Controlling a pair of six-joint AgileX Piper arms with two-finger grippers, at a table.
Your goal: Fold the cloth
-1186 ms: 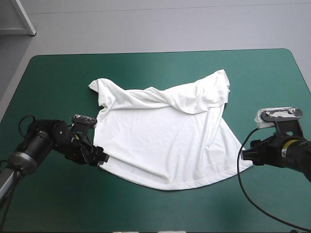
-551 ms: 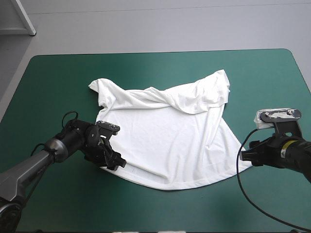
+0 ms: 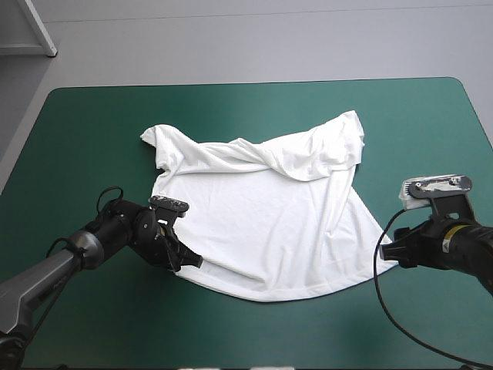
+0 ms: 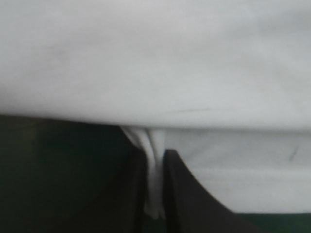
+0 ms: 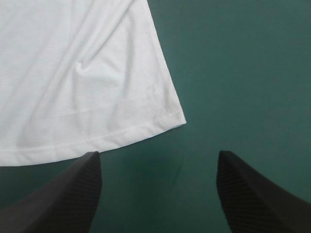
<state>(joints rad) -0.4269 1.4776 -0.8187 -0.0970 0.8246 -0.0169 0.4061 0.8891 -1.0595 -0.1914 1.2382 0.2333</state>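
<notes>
Between the black fingers of the left gripper (image 4: 155,155) a pinch of white hem is sitting. They are pressing all but together on it, so this gripper is already holding one bottom corner of the T-shirt (image 3: 262,223), probably so that the corner can be lifted and carried over in a fold. The garment is lying spread on the teal-green surface (image 3: 92,131) between the two grippers, with its collar end stretching away ahead of them and bunching into a rumpled ridge there.

The right gripper (image 5: 158,154) is standing wide open and holding nothing. The other hem corner is resting flat just ahead of it, slightly toward one finger and not yet between the two. That gripper seems to be lining up high over the surface to slide forward and take its corner too — both corners likely need holding before the hem can rise evenly, or the fabric may be dragging askew
</notes>
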